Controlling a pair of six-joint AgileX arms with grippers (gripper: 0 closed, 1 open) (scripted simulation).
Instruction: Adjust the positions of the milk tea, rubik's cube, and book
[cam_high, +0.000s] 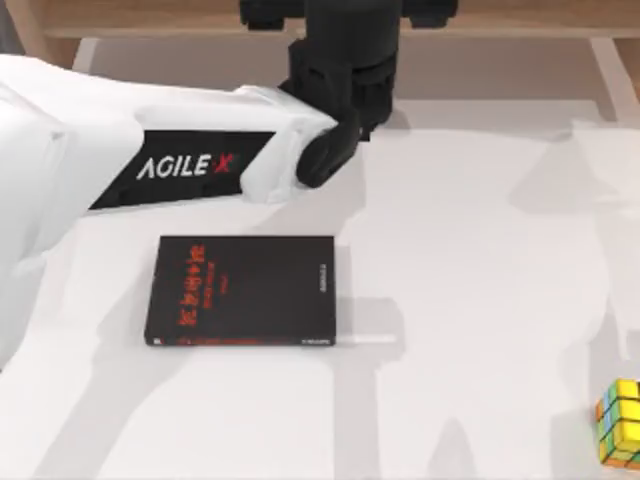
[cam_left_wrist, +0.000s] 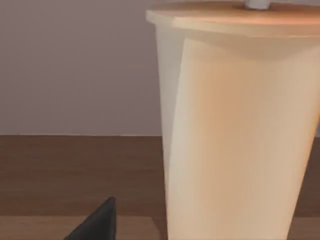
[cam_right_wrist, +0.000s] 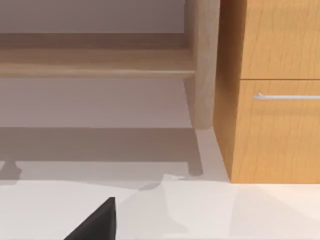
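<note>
Top view: the white left arm (cam_high: 150, 150), marked AGILEX on a black panel, reaches from the left side of the white table (cam_high: 470, 300) toward the far edge, where its dark wrist sits near the middle of the wooden rim. Whether the left gripper's fingers are spread or pressed together cannot be told. A thin black book with red lettering (cam_high: 243, 292) lies flat on the table just below that arm, left of centre. The rubik's cube (cam_high: 621, 424), yellow, green and orange in a black grid, rests well apart from the book at the table's near right corner, partly cut off by the picture's edge.

Left wrist view: the milk tea (cam_left_wrist: 235, 130), a tall pale cup with a tan lid and the stub of a straw, stands upright close before the camera against a brown wooden surface and a grey wall. One dark fingertip (cam_left_wrist: 97, 222) pokes into the picture beside the cup, not touching it.

Right wrist view: a dark fingertip (cam_right_wrist: 95, 222) of the right gripper hangs over the white table, facing a wooden cabinet (cam_right_wrist: 275, 90) with a metal handle and a pale wooden shelf's side panel. Its fingers' state likewise cannot be told.
</note>
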